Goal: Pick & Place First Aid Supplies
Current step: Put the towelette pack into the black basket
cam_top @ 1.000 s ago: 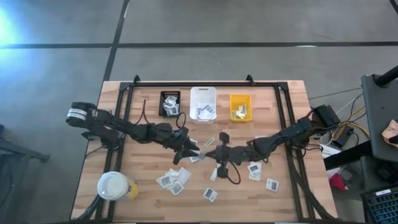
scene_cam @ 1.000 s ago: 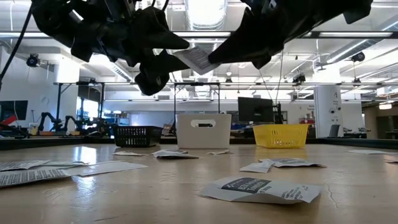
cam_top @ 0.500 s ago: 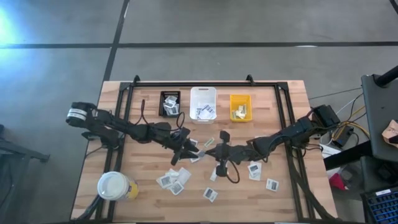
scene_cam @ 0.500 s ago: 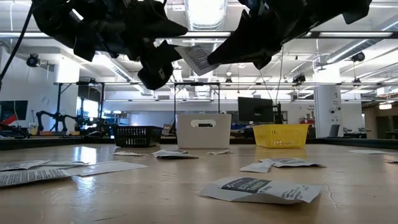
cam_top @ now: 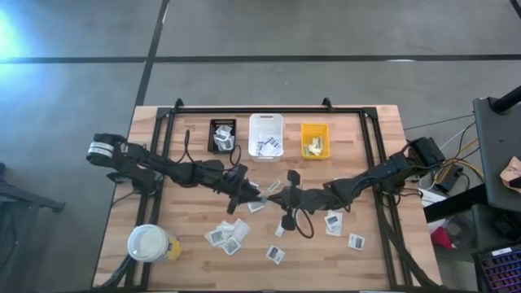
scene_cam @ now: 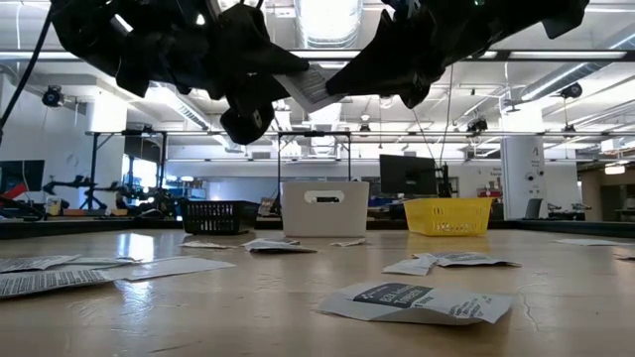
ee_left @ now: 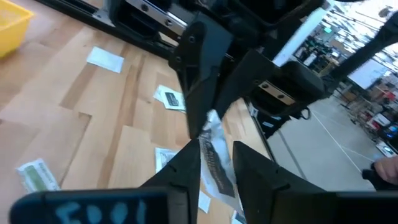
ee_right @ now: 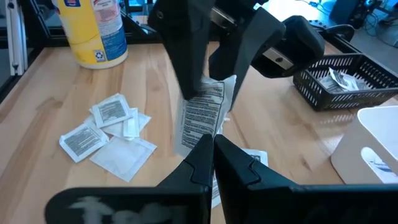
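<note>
High over the middle of the table, a white first aid packet with dark print (scene_cam: 313, 84) hangs between my two grippers. My right gripper (ee_right: 211, 142) reaches in from the table's right and is shut on one end of the packet (ee_right: 202, 115). My left gripper (ee_left: 214, 149) comes from the table's left. Its fingers are open and stand on either side of the packet's other end (ee_left: 214, 162). Whether a finger touches the packet I cannot tell. In the high view the two grippers meet at the held packet (cam_top: 263, 194). My right gripper pinches the packet's end nearest to it (ee_right: 200, 132) between its two fingers. The fingers come almost level from the table's right, slanting a little down. The packet sticks out past the fingertips toward my left gripper, flat and clear of the table.
At the far edge stand a black bin (cam_top: 222, 134), a white bin (cam_top: 266, 136) and a yellow bin (cam_top: 315, 140). Loose packets lie below the arms (cam_top: 228, 236), (cam_top: 277, 254) and to the right (cam_top: 334, 221), (cam_top: 356, 241). A white-lidded cup (cam_top: 148, 242) stands near left.
My left gripper's fingers have drawn closer together around the free end of the packet. Both arms have kept their places, and the packet stays up in my right gripper.
</note>
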You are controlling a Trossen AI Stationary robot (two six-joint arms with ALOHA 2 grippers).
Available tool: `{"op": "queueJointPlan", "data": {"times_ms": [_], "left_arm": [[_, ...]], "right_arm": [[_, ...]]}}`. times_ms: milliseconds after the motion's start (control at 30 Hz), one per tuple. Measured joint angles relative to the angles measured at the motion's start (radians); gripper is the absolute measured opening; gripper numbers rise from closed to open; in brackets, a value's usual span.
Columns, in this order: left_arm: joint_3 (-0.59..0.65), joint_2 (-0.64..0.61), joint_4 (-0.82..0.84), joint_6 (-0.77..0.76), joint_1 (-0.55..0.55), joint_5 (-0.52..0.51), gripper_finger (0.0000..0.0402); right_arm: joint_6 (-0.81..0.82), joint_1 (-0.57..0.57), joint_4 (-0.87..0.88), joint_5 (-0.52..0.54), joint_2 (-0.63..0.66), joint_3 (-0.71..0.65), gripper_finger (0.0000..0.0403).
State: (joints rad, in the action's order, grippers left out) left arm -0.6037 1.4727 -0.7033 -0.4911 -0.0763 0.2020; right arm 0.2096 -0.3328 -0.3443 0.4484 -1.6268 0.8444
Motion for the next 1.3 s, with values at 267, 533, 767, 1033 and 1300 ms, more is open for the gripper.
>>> {"op": "queueJointPlan", "data": {"times_ms": [267, 533, 767, 1033, 1300], "left_arm": [[0.000, 0.000, 0.001, 0.015, 0.002, -0.019, 0.0031], [0.002, 0.000, 0.004, 0.020, 0.003, -0.024, 0.0008], [0.002, 0.000, 0.005, 0.021, 0.004, -0.023, 0.0002], [0.002, -0.002, 0.045, 0.031, 0.005, -0.037, 0.0002], [0.003, -0.013, 0.134, 0.061, 0.036, -0.047, 0.0001]], "right_arm": [[0.000, 0.000, 0.004, -0.001, 0.000, 0.000, 0.0008], [0.026, 0.000, 0.034, -0.003, 0.000, 0.000, 0.0008], [0.061, 0.000, 0.038, -0.003, 0.000, 0.000, 0.0009], [0.085, -0.001, 0.051, -0.004, 0.000, -0.001, 0.0053], [0.098, -0.001, 0.094, -0.004, 0.029, -0.001, 0.0125]]}}
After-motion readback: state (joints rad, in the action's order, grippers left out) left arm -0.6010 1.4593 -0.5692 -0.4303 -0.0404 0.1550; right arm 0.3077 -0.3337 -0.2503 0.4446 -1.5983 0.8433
